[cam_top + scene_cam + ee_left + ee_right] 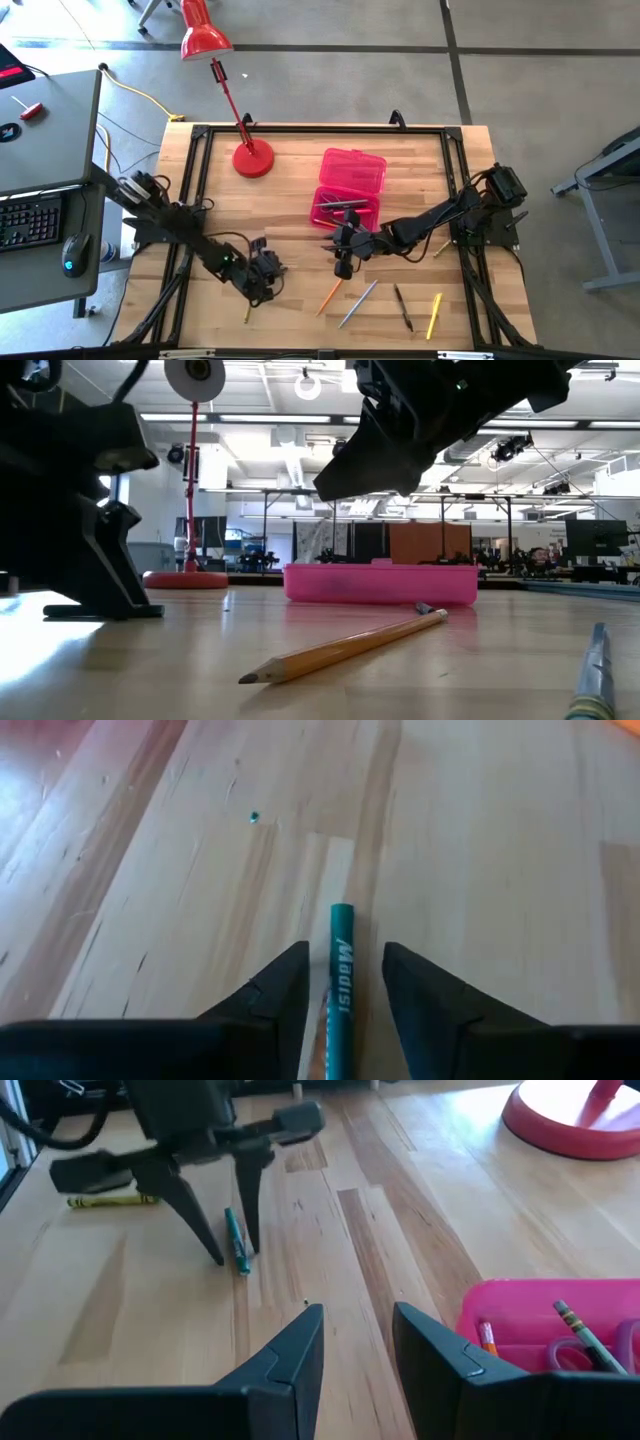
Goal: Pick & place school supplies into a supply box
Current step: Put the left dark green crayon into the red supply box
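The pink supply box (351, 186) lies open with its lid thrown back toward the far edge. Its tray (560, 1330) holds an orange pencil, a green-grey pencil and purple scissors. My left gripper (343, 950) is open, fingers pointing down. They stand on either side of a green pen (340, 980) that lies flat on the wood, without touching it. My right gripper (345, 256) is open and empty, hovering just near of the box. Orange (332, 295), grey (358, 303), dark (403, 307) and yellow (434, 315) pencils lie near the near edge.
A red desk lamp stands on its round base (252, 160) at the far left of the table. A yellow crayon (110, 1201) lies on the near side of the left gripper. A black frame (320, 128) runs round the table's edges. Bare wood shows between the two grippers.
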Controlling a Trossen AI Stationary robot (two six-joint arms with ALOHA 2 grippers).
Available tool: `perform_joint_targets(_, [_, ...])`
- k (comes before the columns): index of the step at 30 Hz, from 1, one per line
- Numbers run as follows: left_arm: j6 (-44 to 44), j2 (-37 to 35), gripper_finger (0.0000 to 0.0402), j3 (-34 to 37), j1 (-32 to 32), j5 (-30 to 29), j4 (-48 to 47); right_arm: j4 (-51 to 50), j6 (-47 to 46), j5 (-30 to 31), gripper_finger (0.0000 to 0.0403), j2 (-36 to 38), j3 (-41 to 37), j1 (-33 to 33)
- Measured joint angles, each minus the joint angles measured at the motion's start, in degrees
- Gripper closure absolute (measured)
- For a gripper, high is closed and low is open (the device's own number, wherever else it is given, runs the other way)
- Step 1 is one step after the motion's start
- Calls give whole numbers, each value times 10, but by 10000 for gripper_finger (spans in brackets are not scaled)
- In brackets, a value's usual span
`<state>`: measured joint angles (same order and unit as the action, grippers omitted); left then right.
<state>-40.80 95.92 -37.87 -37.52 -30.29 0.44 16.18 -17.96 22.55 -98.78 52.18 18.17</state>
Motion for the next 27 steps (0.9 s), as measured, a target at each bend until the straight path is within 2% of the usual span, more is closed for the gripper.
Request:
perform_joint_targets(11, [-66,96,236,-5,-2,-53,37,13,4,-2,302,0,0,0])
perform_joint_targets(20, [-132,105,237,39,-24,-85,103,12,4,-19,302,0,0,2])
perform_joint_targets(23, [-160,105,253,51,-37,-91,114,9,12,-20,302,0,0,3])
perform_joint_targets(27, [-167,106,299,58,-48,-102,117,8,19,-19,302,0,0,4])
